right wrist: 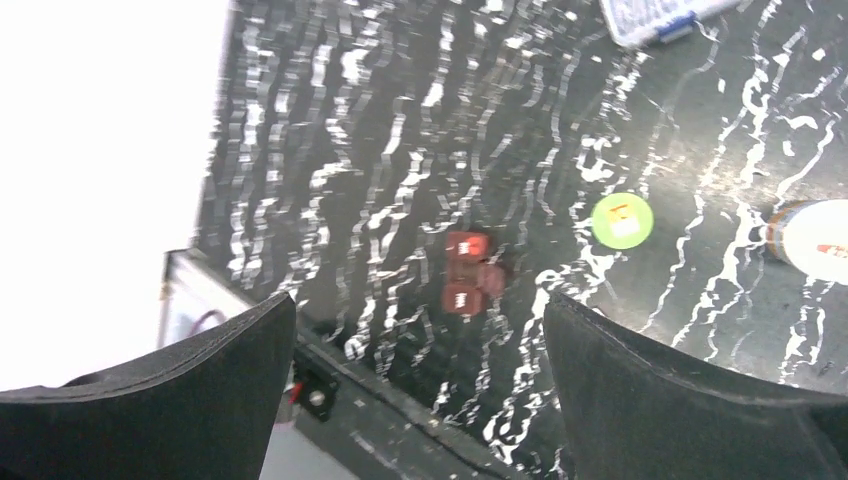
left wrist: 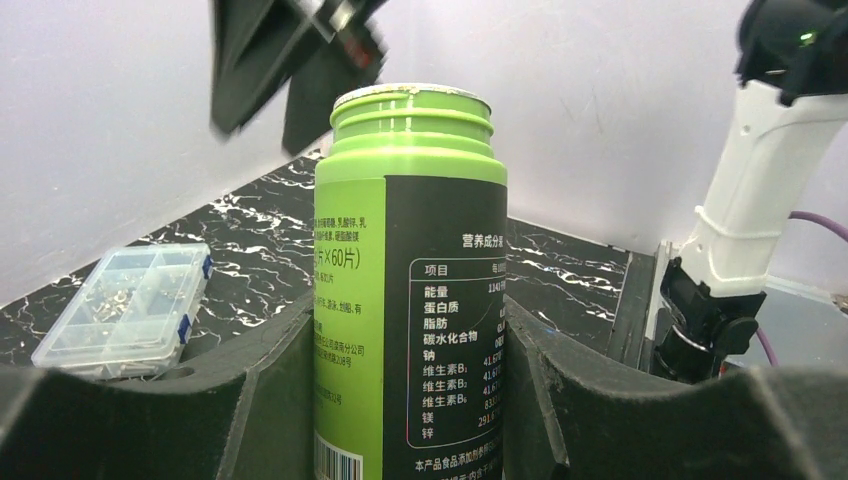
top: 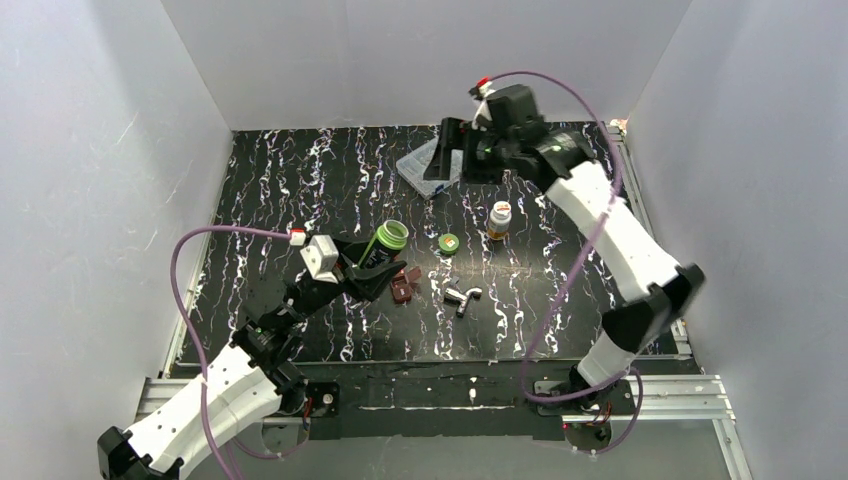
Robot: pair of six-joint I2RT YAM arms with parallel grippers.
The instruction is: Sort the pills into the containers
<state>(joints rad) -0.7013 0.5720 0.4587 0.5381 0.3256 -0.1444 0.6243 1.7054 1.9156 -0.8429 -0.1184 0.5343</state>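
Note:
My left gripper is shut on the dark bottle with the bright green label and threaded neck. It holds the bottle upright, and in the left wrist view the bottle fills the gap between the fingers. The bottle's green cap lies loose on the table and also shows in the right wrist view. The amber bottle with a white cap stands right of it. Red pills and pale capsules lie near the front. My right gripper is open and empty, raised at the back.
A clear compartment box lies at the back under my right gripper and shows in the left wrist view. White walls enclose the black marbled table. In the right wrist view the red pills lie between the fingers, far below.

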